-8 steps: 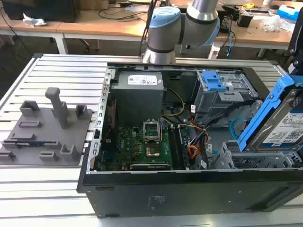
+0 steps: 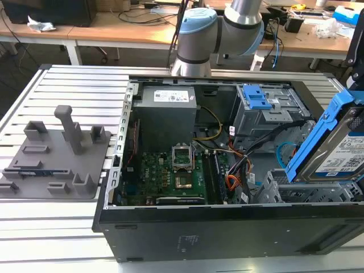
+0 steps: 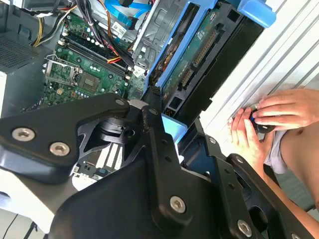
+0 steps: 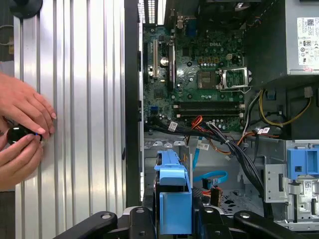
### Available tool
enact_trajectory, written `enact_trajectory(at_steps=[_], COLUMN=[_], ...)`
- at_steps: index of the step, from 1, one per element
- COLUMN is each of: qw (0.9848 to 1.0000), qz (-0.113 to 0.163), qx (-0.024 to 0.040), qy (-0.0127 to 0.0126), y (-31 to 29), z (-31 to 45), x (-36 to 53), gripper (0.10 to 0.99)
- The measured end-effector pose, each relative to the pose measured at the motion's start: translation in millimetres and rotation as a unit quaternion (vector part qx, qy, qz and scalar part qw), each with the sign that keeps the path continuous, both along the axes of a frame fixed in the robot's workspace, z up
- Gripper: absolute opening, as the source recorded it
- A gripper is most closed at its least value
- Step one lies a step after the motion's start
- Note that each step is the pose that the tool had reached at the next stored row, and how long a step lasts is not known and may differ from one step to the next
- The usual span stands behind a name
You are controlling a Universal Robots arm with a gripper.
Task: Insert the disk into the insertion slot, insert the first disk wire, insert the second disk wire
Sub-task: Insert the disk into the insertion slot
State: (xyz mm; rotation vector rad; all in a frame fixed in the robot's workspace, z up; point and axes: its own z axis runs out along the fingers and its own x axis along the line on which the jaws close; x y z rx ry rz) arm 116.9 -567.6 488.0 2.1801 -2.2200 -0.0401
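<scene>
1. The gripper point(image 4: 174, 219) is clamped on the disk point(image 2: 335, 151), with its black links on either side of the blue carrier in both wrist views. The disk hangs tilted, one end raised, at the exterior view's right, over the near right corner of the computer case point(image 2: 199, 239).
2. The insertion slot point(image 2: 296, 193), a grey perforated cage, lies just under the disk's lower end. I judge the disk is not yet seated in it.
3. To do this step well, I would bring the carrier level with the bay's line before pushing. Its blue rails should stay square to the cage walls, and the push should be slow so nothing jams.
4. The loose wires point(image 2: 236, 176) and the blue data cable point(image 4: 212, 177) lie near the cage. They should stay clear of the disk's path.
5. A person's hands point(image 4: 25, 107) rest on the ribbed table point(image 4: 84, 99) outside the case, around a small black object, well apart from the gripper.
6. Several things are hidden:
   - The gripper's own body covers where the pads meet the carrier.
   - The slot's mouth sits mostly behind the disk and the case wall.
   - The exterior view cuts off the disk's right end.
   - I cannot tell which wires belong to the disk.
</scene>
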Motion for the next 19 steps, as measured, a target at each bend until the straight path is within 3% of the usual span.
enact_trajectory(at_steps=[7, 8, 9, 10, 11, 15, 19], qw=[1.0000, 1.0000, 0.9999, 0.9999, 0.9998, 0.9998, 0.9997], qz=[0.000, 0.000, 0.000, 0.000, 0.000, 0.000, 0.000], qx=[0.0000, -0.0001, 0.0001, 0.0003, 0.0004, 0.0033, 0.0160], qy=[0.0004, 0.0031, 0.0115, 0.0164, 0.0184, 0.0185, 0.0185], y=[0.0, -0.1, -0.4, -0.7, -0.7, -1.6, -4.7], z=[0.0, 0.1, 0.0, 0.0, 0.0, -0.1, -0.4], x=[-0.1, 0.6, 3.3, 5.1, 5.7, 5.8, 5.8], gripper=[0.365, 0.365, 0.365, 0.365, 0.365, 0.365, 0.365])
